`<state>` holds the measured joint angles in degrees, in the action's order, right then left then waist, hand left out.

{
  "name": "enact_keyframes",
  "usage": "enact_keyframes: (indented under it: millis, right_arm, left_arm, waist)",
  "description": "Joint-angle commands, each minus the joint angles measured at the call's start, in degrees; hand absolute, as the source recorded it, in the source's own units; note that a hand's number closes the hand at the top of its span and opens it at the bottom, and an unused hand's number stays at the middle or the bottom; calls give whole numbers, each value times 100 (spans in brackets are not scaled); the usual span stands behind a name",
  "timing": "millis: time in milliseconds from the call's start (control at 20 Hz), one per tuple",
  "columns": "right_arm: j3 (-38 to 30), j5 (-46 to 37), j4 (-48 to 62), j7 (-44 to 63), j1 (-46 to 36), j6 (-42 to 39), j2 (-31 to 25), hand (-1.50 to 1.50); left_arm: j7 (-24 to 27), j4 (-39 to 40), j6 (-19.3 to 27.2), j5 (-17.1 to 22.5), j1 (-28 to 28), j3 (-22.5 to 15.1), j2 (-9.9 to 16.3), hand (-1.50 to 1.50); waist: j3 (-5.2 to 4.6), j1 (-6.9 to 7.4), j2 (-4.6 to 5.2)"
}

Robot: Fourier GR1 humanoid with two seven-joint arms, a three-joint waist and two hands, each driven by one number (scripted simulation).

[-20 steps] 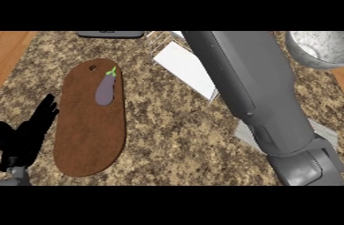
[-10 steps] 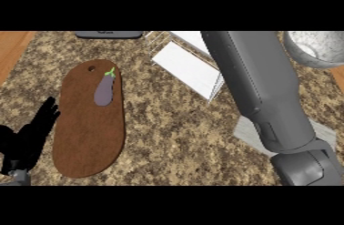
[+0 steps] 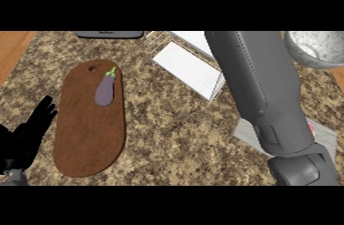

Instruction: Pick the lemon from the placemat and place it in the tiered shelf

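Straight, relaxed fingers (image 3: 46, 111) on the left hand (image 3: 27, 137), resting empty at the lower left edge; right hand out of view beyond the grey right forearm (image 3: 259, 83). No lemon to see: only a purple eggplant (image 3: 105, 89) lying on the brown oval cutting board (image 3: 91, 142). Probably light, smooth, slippery-skinned, fairly stiff; best taken across its thick middle. Beyond, speckled stone tabletop (image 3: 174, 142) and white flat-paneled tiered shelf (image 3: 191, 67).

Black left hand (image 3: 27, 137), smooth grey forearm (image 3: 259, 87)
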<state>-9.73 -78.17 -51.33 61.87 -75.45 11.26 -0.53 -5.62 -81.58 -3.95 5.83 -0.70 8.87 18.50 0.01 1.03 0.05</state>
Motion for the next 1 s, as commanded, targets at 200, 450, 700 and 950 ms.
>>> enact_keyframes:
  millis: [200, 450, 700, 950]
  right_arm:
    - [-159, 738, -886, 578, 49, 787, 51, -150]
    - [279, 641, -2359, 954, 257, 656, 51, -150]
    - [271, 301, -3864, 1494, 355, -321, 52, -150]
    - [213, -43, -5214, 1864, 594, -1463, 53, -150]
  left_arm:
    - [245, 427, -30, -60, 189, 89, -4, 0]
    - [49, 154, 148, -100, 47, -5, -195, 0]
    - [-39, 267, 49, -145, -16, 48, -25, 0]
    - [98, 236, 44, 16, -184, 325, 63, 0]
  waist:
    - [-6, -56, -4]
    - [-1, -158, -76]
    - [0, -304, -130]
    - [-2, -466, -232]
